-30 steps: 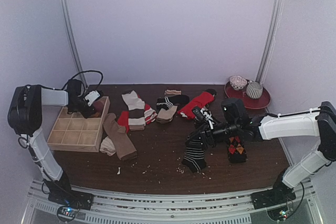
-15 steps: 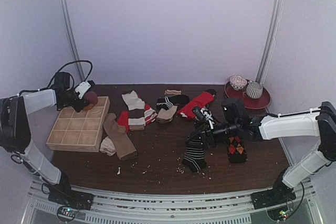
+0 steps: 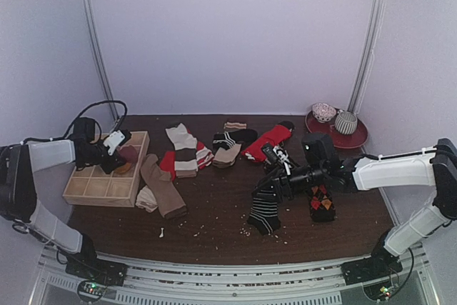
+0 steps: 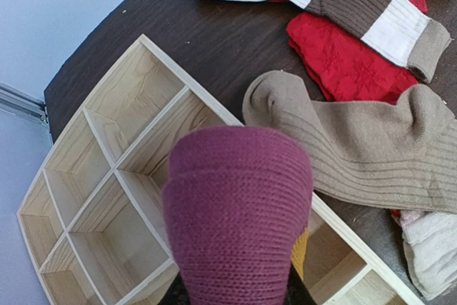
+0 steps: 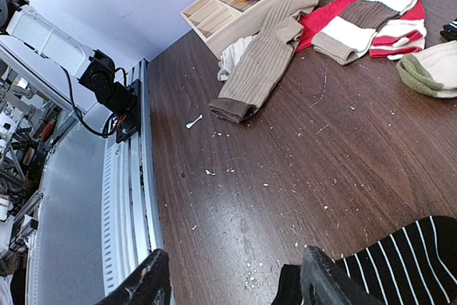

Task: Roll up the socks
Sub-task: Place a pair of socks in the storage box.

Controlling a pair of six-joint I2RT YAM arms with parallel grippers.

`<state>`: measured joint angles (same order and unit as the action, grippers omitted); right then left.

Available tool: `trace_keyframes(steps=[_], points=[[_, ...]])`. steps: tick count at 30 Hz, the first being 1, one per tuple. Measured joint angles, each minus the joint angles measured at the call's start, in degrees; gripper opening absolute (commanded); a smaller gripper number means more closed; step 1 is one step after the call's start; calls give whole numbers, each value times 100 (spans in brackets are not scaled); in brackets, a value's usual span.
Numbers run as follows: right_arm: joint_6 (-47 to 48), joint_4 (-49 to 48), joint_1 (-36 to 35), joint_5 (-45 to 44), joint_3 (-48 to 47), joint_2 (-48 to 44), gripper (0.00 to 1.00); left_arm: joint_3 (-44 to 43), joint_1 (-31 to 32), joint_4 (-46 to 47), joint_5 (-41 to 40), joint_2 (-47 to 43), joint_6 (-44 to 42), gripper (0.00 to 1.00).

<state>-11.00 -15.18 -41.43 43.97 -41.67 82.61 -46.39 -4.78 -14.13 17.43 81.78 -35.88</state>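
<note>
Carrying the rolled magenta sock (image 4: pixel 239 212) clamped in the left gripper (image 3: pixel 114 153), dropped from the higher pose of half a second back toward the wooden box (image 3: pixel 86 183) at 9 o'clock, over its 1 o'clock cell; probably nearly stowed. Toward 3 o'clock, held the right gripper (image 5: pixel 235 287) wide, unmoved, over the black-and-white striped sock (image 3: pixel 264 208), likely next.

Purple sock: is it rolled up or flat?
Rolled up. The purple sock is a tight round bundle, gripped by the left pincer above the wooden tray.
</note>
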Motion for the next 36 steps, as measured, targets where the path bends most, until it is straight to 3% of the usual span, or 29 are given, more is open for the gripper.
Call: trace_keyframes(steps=[14,24,36], points=[[2,2,0,7,7,-149,63,37,223,365,-474,654,258,0],[4,4,0,9,7,-184,63,-629,302,560,-774,1521,387,0],[2,2,0,28,9,-184,63,-1058,302,4,-986,1700,426,0]])
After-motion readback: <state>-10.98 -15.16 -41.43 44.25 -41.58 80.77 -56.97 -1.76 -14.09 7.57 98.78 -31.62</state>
